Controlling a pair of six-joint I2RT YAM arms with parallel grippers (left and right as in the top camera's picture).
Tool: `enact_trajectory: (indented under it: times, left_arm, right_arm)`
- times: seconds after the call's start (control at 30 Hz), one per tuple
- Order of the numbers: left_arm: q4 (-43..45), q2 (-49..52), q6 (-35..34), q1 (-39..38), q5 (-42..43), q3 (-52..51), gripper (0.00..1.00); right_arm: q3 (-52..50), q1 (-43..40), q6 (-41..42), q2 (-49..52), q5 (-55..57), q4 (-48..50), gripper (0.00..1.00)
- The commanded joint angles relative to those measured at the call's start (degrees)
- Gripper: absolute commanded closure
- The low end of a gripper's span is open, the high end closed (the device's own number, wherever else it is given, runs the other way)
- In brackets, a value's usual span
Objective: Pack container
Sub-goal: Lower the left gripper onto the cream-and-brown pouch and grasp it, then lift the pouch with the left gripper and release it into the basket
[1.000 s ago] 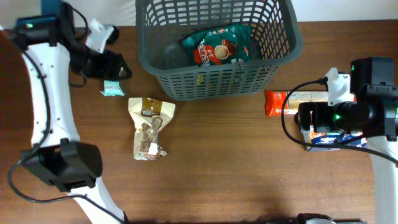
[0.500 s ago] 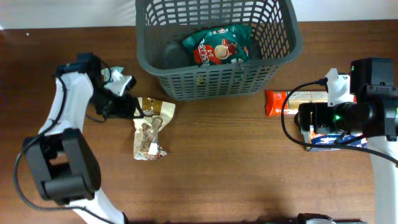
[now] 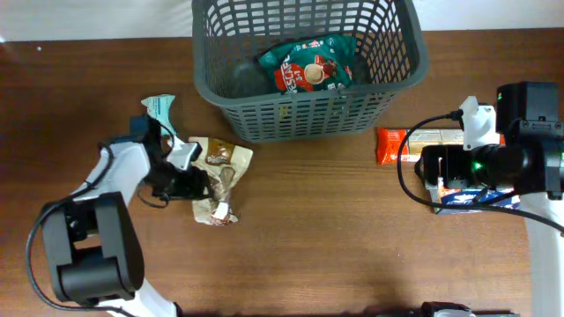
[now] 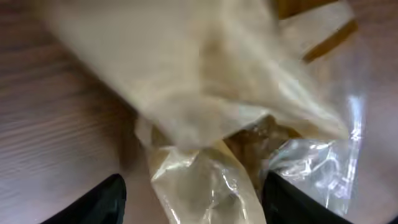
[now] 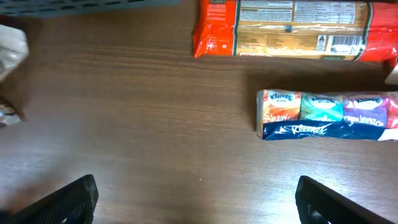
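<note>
The dark grey lattice container (image 3: pixel 264 119) stands at the back middle. It holds a green snack packet (image 3: pixel 308 63) and a dark item (image 3: pixel 248 79). A beige, partly clear snack pouch (image 3: pixel 222 163) lies on the table in front of its left corner. My left gripper (image 3: pixel 196 182) is low at the pouch's left side. In the left wrist view its fingers (image 4: pixel 193 199) are open with the pouch (image 4: pixel 205 106) between them. My right gripper (image 3: pixel 429 176) is open and empty over bare wood, as its wrist view (image 5: pixel 196 199) shows.
A small teal packet (image 3: pixel 159 107) lies at the back left. An orange cracker packet (image 3: pixel 410 141) (image 5: pixel 286 28) and a multicolour tissue pack (image 3: pixel 471 201) (image 5: pixel 323 115) lie on the right, partly under my right arm.
My left arm swung from the back left down to the beige pouch, and its fingers now straddle it. The teal packet now lies loose at the back left. The right arm has not moved.
</note>
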Motion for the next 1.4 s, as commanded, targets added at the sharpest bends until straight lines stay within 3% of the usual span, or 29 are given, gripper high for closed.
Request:
enact_trajectory:
  times: [0.0,0.13,0.2,0.23,0.33,0.4,0.67,1.17,1.37]
  left_arm:
    - [3.28,-0.81,-1.79,-2.93,-0.87,-4.35,0.36]
    - [5.84,-0.81,-2.89,-5.55,-0.90,-6.27,0.37]
    - [6.67,-0.81,-3.96,-6.25,-0.92,-6.47,0.45]
    - [7.13,-0.81,-4.61,-6.49,-0.90,-6.47,0.51]
    - [7.87,-0.81,-6.05,-6.56,-0.92,-6.47,0.84]
    - [7.93,-0.81,-6.75,-6.56,-0.94,-6.47,0.98]
    - [7.89,-2.60,-6.88,-5.01,-1.40,-6.23,0.98]
    - [5.95,-23.12,-6.95,10.16,1.49,-4.04,0.98]
    - [5.92,-29.70,-9.77,13.75,1.68,3.82,0.98]
  right_arm:
    - [0.96,0.31,0.44,0.04,-1.22,0.02,0.01]
    - [0.96,0.31,0.44,0.07,-1.25,0.00,0.01]
    - [0.96,0.31,0.46,0.04,-1.44,0.00,0.01]
    - [0.96,0.31,0.44,0.07,-1.68,0.00,0.01]
    - [0.96,0.31,0.44,0.04,-2.16,-0.07,0.01]
    - [0.96,0.31,0.44,0.04,-2.49,-0.22,0.01]
    - [0.96,0.31,0.42,0.04,-2.47,-0.35,0.01]
    - [0.96,0.31,0.42,0.04,-2.45,0.24,0.01]
    - [0.96,0.31,0.42,0.04,-2.45,0.22,0.01]
